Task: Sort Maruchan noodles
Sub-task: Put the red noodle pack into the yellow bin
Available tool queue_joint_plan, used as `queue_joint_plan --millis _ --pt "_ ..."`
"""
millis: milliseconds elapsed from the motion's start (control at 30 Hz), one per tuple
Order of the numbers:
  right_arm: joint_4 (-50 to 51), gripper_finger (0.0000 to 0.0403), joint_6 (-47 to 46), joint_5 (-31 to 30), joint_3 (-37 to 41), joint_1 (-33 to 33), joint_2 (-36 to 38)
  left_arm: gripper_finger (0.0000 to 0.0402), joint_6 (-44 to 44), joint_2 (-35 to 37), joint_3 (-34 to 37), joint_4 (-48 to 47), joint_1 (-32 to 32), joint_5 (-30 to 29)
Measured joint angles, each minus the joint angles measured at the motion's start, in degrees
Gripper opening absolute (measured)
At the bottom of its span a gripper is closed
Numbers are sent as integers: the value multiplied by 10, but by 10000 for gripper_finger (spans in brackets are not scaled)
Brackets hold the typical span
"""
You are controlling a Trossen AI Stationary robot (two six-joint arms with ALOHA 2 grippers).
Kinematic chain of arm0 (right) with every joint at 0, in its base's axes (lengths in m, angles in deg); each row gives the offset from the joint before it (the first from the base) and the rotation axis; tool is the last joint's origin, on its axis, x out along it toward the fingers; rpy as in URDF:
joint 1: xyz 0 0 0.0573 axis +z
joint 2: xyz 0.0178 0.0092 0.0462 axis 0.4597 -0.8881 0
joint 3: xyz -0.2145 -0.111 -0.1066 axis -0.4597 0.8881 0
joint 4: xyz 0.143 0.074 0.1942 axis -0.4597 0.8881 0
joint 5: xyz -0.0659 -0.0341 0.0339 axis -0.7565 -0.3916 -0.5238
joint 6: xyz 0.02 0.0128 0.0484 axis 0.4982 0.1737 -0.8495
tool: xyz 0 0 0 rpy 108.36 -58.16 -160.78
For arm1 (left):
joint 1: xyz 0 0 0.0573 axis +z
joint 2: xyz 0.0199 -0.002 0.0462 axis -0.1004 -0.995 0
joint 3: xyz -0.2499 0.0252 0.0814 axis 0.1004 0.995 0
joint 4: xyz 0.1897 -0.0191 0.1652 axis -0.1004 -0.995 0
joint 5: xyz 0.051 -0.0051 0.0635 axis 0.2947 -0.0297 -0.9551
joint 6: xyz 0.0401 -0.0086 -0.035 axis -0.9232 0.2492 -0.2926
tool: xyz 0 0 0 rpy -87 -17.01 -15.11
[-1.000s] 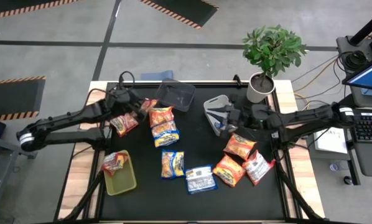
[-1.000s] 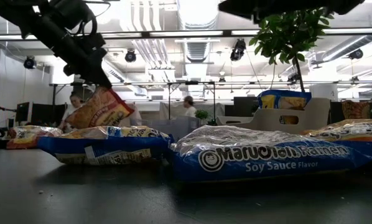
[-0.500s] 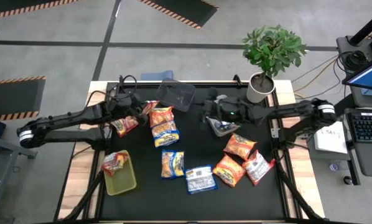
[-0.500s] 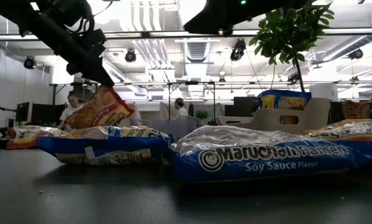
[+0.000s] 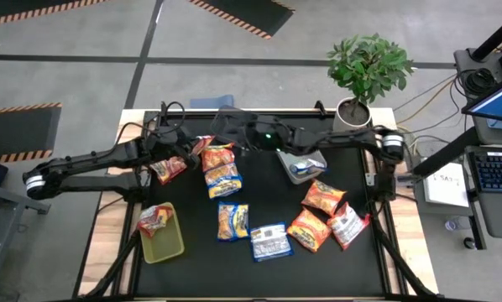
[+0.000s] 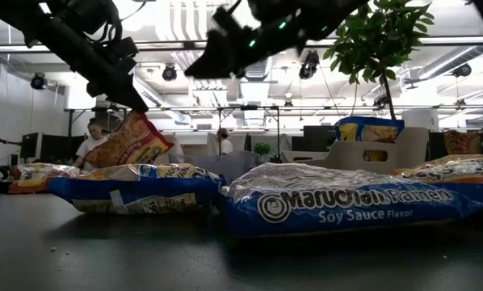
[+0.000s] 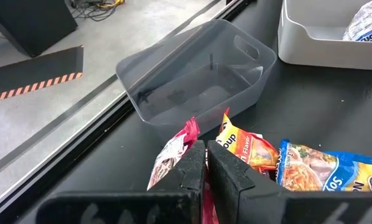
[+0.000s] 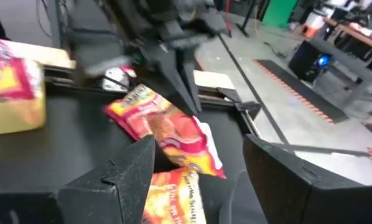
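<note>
Right fingers [image 5: 244,137] swung across table, spread empty, left fingers [image 5: 186,151] clenching red packet [image 5: 168,168], hanging tilted, long axis diagonal

left arm [image 5: 91,159]: dark, slim jointed links, pale cuff at the outer end, black cable looping near the wrist | right arm [image 5: 335,138]: dark links, silvery joint collar (a small green light glows on the wrist) | fingers [image 8: 120,177]: matte black, blocky, angular, flat-faced | left fingers [image 7: 232,180]: black, ribbed edges

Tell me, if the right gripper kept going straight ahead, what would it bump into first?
Probably the red packet held by the left gripper; the open right gripper points at it, though depth is unclear.
</note>
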Motion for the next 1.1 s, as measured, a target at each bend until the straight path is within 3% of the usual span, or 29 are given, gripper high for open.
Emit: queue_joint_plan --millis 333,500,767,1100 --pt "36 229 13 13 -144 -43 -153 0 0 -8 0 4 0 0" --pt "98 229 10 68 -231 -46 -222 0 0 -23 0 8 0 0" --pt "176 224 44 90 -370 -47 -311 0 -8 -46 0 17 0 0" --pt "172 224 114 129 -414 -45 -345 0 -18 -44 0 34 0 20"
